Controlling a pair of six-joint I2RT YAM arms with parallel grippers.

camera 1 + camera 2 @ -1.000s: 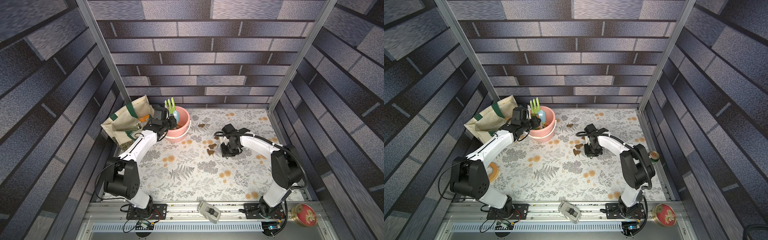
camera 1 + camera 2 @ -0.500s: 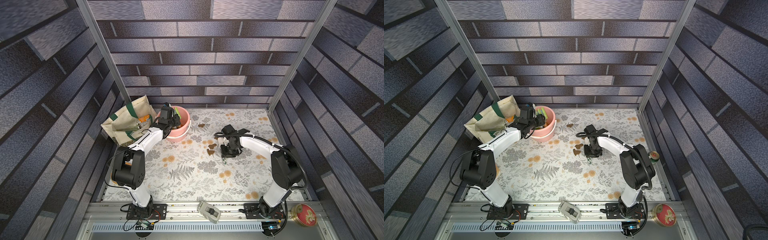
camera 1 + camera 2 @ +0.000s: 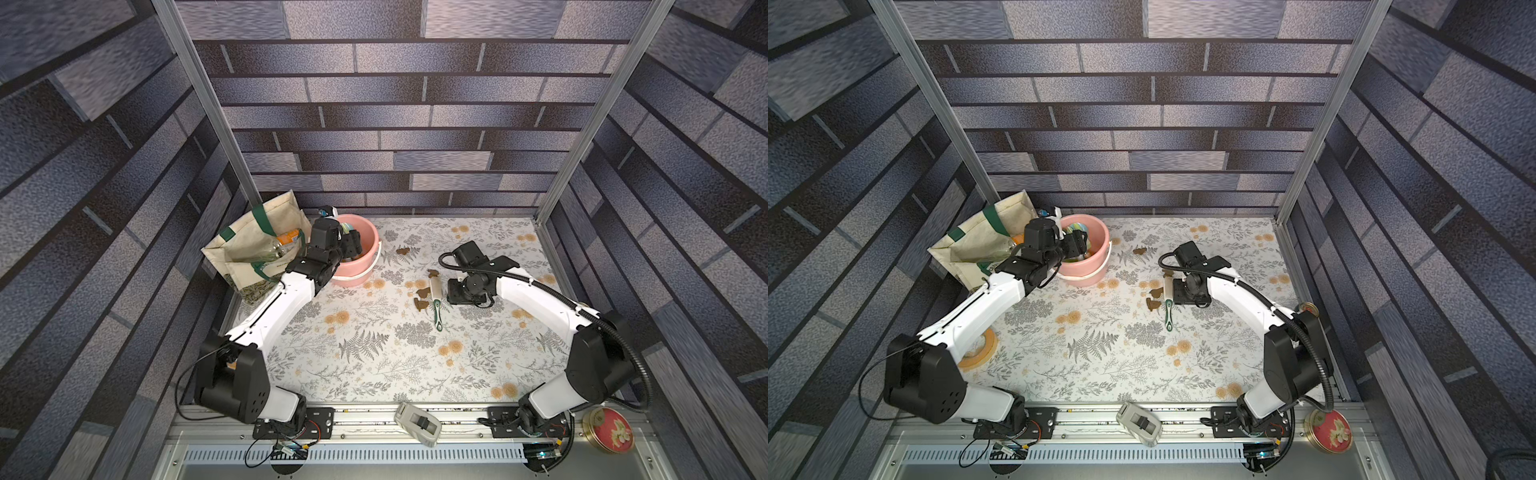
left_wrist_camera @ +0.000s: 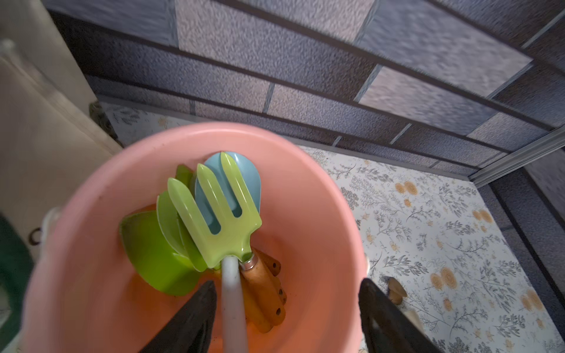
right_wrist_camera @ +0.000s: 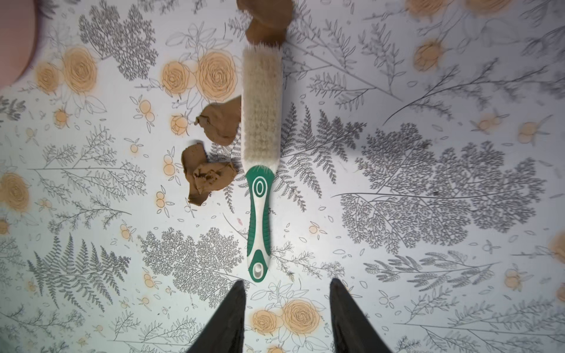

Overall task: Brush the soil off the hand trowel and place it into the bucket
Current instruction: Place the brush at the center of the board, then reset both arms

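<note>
Left gripper point(image 4: 287, 305) hangs over the pink bucket point(image 4: 312, 220), jaws spread wide with nothing between them. Down inside lie the lime-green fork point(image 4: 214, 220), a blue trowel blade point(image 4: 244, 183) and a green scoop point(image 4: 149, 253), wooden handles point(image 4: 263, 293) and the fork's whitish shaft toward the gripper. Over on the floral mat point(image 5: 428, 91), the right gripper point(image 5: 287, 305) stands parted and empty just short of the green-and-white brush point(image 5: 260, 146), which lies flat, its bristles touching brown soil blobs point(image 5: 220, 122), well apart from the bucket
</note>
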